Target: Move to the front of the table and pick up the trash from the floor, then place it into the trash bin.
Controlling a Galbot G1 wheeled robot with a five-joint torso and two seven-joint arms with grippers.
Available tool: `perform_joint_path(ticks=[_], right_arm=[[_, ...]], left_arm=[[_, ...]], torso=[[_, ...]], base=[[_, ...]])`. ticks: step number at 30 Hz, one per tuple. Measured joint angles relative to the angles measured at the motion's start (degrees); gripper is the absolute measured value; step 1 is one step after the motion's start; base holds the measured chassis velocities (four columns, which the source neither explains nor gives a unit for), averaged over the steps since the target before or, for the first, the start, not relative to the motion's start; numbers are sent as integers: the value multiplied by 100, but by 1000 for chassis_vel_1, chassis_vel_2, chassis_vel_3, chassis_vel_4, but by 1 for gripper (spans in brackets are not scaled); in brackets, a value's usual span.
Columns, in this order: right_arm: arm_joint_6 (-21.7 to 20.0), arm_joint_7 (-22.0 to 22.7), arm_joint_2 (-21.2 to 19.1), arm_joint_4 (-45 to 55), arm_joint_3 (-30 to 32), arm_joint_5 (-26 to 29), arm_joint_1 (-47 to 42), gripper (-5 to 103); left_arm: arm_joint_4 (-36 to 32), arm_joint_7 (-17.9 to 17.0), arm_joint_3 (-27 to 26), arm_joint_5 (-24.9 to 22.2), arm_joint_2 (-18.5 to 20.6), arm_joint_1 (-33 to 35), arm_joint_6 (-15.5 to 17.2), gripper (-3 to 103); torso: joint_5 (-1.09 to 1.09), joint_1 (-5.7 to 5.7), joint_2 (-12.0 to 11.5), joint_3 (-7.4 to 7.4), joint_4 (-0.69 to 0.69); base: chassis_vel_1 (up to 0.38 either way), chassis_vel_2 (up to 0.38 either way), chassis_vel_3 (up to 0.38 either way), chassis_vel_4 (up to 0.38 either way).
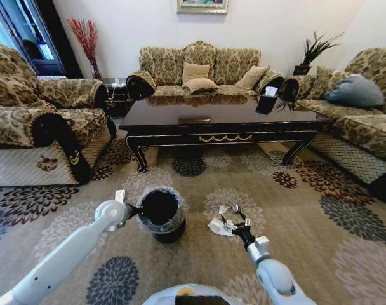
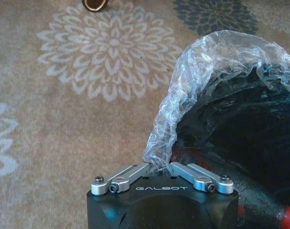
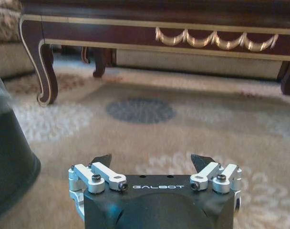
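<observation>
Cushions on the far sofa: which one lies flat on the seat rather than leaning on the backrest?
The tan cushion at the seat's middle lies flat. The cushion behind it and the cushion to its right both lean against the backrest.

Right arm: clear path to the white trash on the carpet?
Probably yes. The right gripper hangs with jaws open at the trash, carpet bare around it; the trash bin stands off to the side.

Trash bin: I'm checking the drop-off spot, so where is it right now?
In the head view the trash bin stands on the carpet in front of the table, left of the trash, with the left gripper at its rim.
</observation>
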Motion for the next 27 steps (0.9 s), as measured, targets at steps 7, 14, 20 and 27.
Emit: perform_joint_path(ticks=[7, 14, 20, 27], right_arm=[[154, -83, 136, -1127, -154, -176, 358, 94], [288, -119, 266, -1992, -162, -278, 650, 91], [306, -71, 279, -2328, -219, -199, 838, 91], [240, 96, 319, -2626, -338, -207, 1073, 83]], left_arm=[[-186, 6, -161, 23, 5, 260, 2, 0], [-271, 8, -237, 27, 27, 372, 1, 0], [-333, 7, -244, 82, -29, 483, 2, 0], [-366, -5, -238, 141, -31, 567, 1, 0]], torso=[[0, 0, 0, 0, -2], [0, 0, 0, 0, -2], [0, 0, 0, 0, -1], [0, 0, 0, 0, -1]], base=[[0, 0, 0, 0], [0, 0, 0, 0], [0, 0, 0, 0], [0, 0, 0, 0]])
